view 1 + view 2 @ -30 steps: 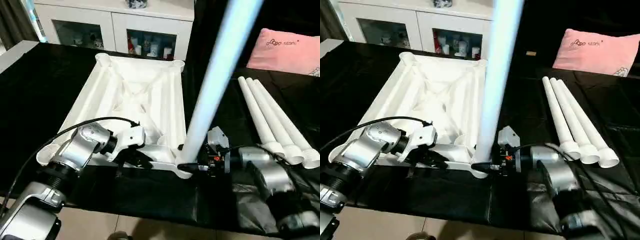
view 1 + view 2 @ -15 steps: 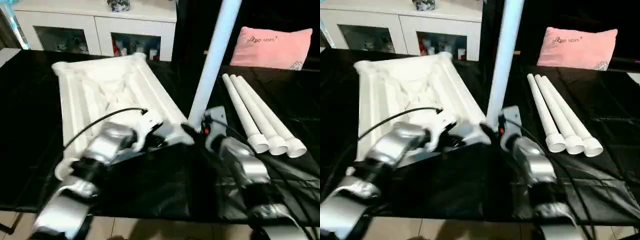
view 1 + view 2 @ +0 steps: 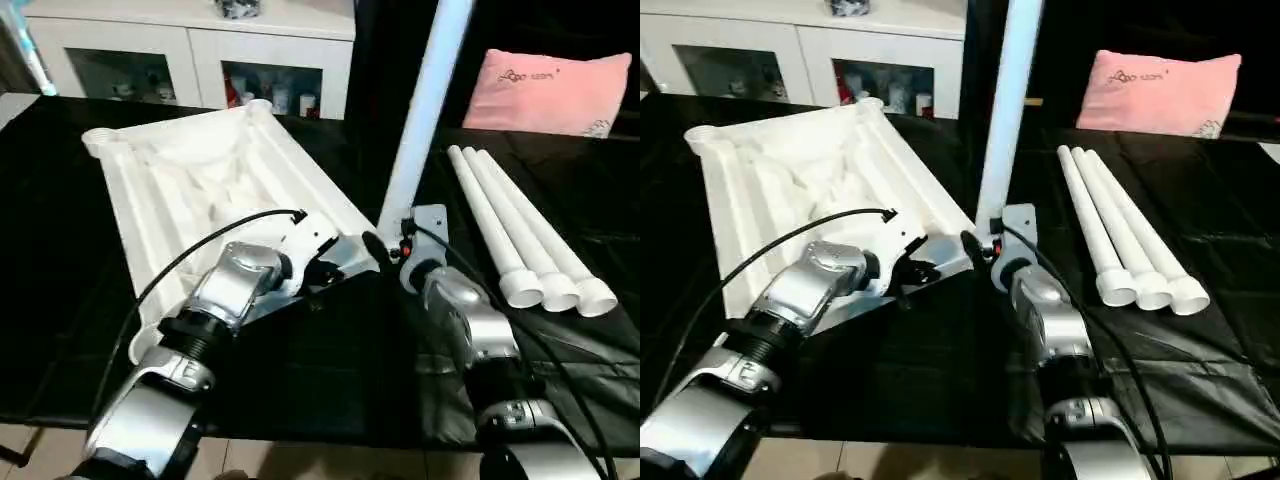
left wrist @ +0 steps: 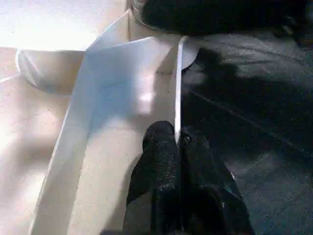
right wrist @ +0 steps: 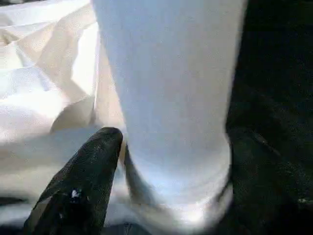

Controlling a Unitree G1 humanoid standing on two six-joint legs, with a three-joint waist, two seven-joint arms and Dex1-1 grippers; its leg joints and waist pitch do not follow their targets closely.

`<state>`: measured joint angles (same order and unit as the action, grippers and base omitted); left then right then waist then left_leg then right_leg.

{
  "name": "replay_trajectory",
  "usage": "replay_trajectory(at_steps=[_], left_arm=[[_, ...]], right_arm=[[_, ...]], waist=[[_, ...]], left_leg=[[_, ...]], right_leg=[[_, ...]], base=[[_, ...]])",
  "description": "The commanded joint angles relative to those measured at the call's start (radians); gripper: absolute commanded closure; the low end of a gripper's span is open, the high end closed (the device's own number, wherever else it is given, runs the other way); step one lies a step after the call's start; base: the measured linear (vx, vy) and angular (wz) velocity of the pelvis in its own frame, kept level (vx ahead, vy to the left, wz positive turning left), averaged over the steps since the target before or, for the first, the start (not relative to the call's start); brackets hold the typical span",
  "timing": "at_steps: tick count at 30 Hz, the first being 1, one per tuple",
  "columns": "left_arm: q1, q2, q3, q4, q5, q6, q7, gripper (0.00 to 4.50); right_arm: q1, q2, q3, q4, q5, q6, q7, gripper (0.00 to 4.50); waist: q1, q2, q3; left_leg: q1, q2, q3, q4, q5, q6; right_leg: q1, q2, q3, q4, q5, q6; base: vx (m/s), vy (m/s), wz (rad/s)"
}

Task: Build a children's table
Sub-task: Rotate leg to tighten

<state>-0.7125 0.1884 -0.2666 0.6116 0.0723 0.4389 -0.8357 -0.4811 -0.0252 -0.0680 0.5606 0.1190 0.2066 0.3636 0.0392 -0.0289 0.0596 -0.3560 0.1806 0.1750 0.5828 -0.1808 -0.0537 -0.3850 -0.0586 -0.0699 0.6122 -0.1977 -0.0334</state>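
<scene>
Tabletop [image 3: 190, 190] rim, apparently gripper-pinched [image 4: 177, 147].

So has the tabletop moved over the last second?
Yes. Against the three spare legs, which lie as before, the tabletop has turned: its far end has swung to the robot's left.

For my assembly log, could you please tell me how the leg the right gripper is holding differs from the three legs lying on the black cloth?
The held leg stands upright at the near corner of the tabletop, between the right gripper's fingers; the three loose legs lie flat, side by side, to the robot's right. The held leg touches the tabletop; the loose legs lie apart from it, untouched. All four are long white tubes.
</scene>
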Motion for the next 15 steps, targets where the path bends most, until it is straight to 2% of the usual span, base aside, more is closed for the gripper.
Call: replay_trajectory(at_steps=[1, 4, 8, 11, 13, 15], left_arm=[[-0.007, 0.016, -0.010, -0.051, -0.009, -0.061, -0.042, 4.50], [0.003, 0.047, -0.016, -0.051, -0.012, -0.075, -0.087, 4.50], [0.009, 0.071, -0.023, -0.046, -0.014, -0.102, -0.123, 4.50], [0.031, 0.120, -0.045, -0.050, -0.028, -0.167, -0.234, 4.50], [0.039, 0.137, -0.054, -0.049, -0.031, -0.183, -0.269, 4.50], [0.048, 0.163, -0.064, -0.045, -0.038, -0.208, -0.326, 4.50]], right_arm=[[0.037, -0.010, 0.051, -0.024, 0.033, 0.008, 0.101, 0.50], [0.076, -0.054, 0.046, -0.074, 0.072, -0.012, 0.202, 0.29], [0.106, -0.097, 0.055, -0.116, 0.093, -0.021, 0.301, 0.08], [0.147, -0.204, 0.058, -0.189, 0.133, -0.025, 0.482, 0.08], [0.151, -0.248, 0.054, -0.210, 0.148, -0.023, 0.542, 0.08], [0.153, -0.310, 0.067, -0.239, 0.161, -0.037, 0.636, 0.08]], waist=[[0.008, 0.008, -0.064], [0.007, 0.010, -0.066], [0.011, 0.009, -0.064], [0.019, 0.006, -0.066], [0.020, 0.007, -0.065], [0.024, 0.006, -0.063]], left_leg=[[0.004, 0.051, -0.020, -0.067, -0.184, 0.028], [0.004, 0.054, -0.018, -0.065, -0.164, 0.044], [0.002, 0.053, -0.019, -0.065, -0.166, 0.051], [0.000, 0.054, -0.018, -0.061, -0.159, 0.070], [0.001, 0.055, -0.017, -0.062, -0.148, 0.072], [0.003, 0.056, -0.016, -0.061, -0.166, 0.073]], right_leg=[[0.050, -0.094, 0.058, -0.082, -0.180, -0.192], [0.050, -0.092, 0.059, -0.078, -0.126, -0.214], [0.053, -0.094, 0.057, -0.079, -0.130, -0.221], [0.057, -0.096, 0.059, -0.080, -0.134, -0.212], [0.052, -0.093, 0.057, -0.076, -0.113, -0.221], [0.051, -0.094, 0.058, -0.080, -0.146, -0.219]], base=[[0.000, 0.000, 0.00], [0.000, 0.000, 0.00], [0.000, 0.000, 0.00], [0.000, 0.000, 0.00], [0.000, 0.000, 0.00], [0.000, 0.000, 0.00]])
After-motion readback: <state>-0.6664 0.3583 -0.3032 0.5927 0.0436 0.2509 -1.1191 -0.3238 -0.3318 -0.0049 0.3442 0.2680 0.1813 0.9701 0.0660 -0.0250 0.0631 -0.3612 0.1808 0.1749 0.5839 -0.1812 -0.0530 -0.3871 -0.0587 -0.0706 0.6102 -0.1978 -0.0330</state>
